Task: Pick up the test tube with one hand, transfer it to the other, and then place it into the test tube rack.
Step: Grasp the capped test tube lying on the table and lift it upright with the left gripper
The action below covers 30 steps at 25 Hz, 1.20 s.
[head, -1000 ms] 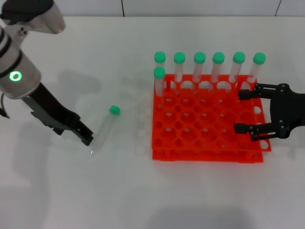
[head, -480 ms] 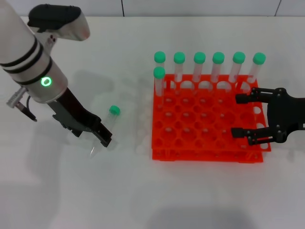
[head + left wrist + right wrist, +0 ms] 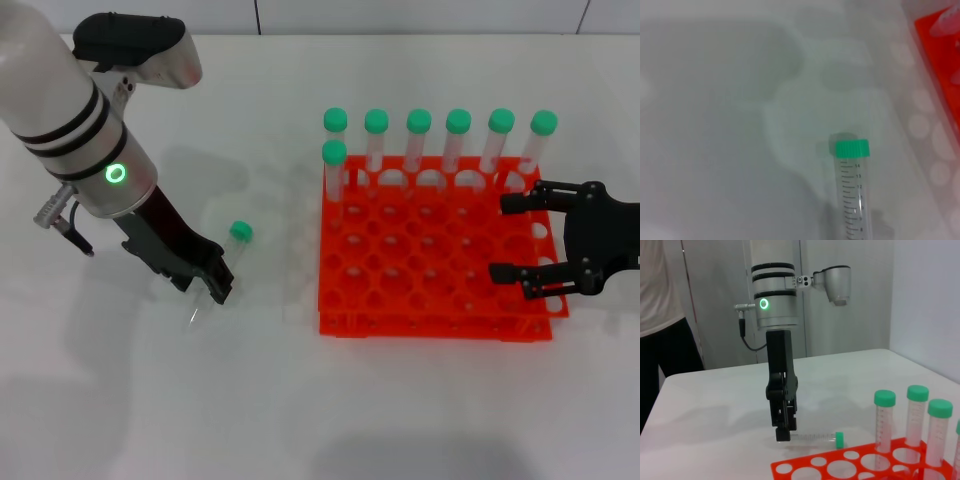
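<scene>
The test tube [image 3: 234, 250], clear with a green cap, lies on the white table left of the orange-red test tube rack [image 3: 430, 322]. My left gripper [image 3: 214, 287], on the arm with the green ring, is down over the tube's lower half and hides its middle; only the cap end and the tip show. The left wrist view shows the tube [image 3: 855, 195] lying flat and a rack corner [image 3: 940, 30]. The right wrist view shows the left gripper [image 3: 782, 432] at the tube [image 3: 815, 438]. My right gripper [image 3: 512, 236] is open and empty over the rack's right side.
Several green-capped tubes [image 3: 459, 135] stand in the rack's back row, and one more [image 3: 335, 170] stands at the left of the second row. A person [image 3: 660, 315] stands beyond the table's far side in the right wrist view.
My left arm has swung right and come down over the lying tube, which has not moved. My right gripper has shifted only slightly over the rack.
</scene>
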{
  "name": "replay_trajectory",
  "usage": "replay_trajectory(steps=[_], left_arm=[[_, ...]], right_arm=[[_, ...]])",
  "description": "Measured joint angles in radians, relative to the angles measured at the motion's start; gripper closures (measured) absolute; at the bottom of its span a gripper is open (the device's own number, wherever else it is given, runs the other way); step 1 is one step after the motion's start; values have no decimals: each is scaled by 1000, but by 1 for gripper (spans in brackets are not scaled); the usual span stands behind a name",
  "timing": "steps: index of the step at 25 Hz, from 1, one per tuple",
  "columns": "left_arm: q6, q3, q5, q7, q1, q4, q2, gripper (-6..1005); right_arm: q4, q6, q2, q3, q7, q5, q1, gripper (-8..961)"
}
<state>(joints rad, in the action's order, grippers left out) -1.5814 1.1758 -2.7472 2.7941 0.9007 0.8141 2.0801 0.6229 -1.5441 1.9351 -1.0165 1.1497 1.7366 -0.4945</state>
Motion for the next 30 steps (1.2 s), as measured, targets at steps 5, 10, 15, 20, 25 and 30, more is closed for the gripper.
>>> replay_trajectory(steps=[5,10,15,20,25,30], left_arm=[[7,1,0,23,6,-17,0,412],[8,1,0,24,23,-50,1,515],[9,7,-6,34,37,-69,1,514],[19,60,-8,70,41,-71,2,513],[32,67,-8,79,44,-72,2,534],[43,71,-7,79,44,-79,2,595]], right_arm=[[0,7,1,-2,-6,0,-2,84],[0,1,1,-4,-7,0,-6,84],[-1,3,1,-5,-7,0,-7,83],[-1,4,1,-5,-7,0,-5,83],[-1,1,1,-1,-14,0,-4,84],[0,-3,1,2,-16,-3,-1,84]])
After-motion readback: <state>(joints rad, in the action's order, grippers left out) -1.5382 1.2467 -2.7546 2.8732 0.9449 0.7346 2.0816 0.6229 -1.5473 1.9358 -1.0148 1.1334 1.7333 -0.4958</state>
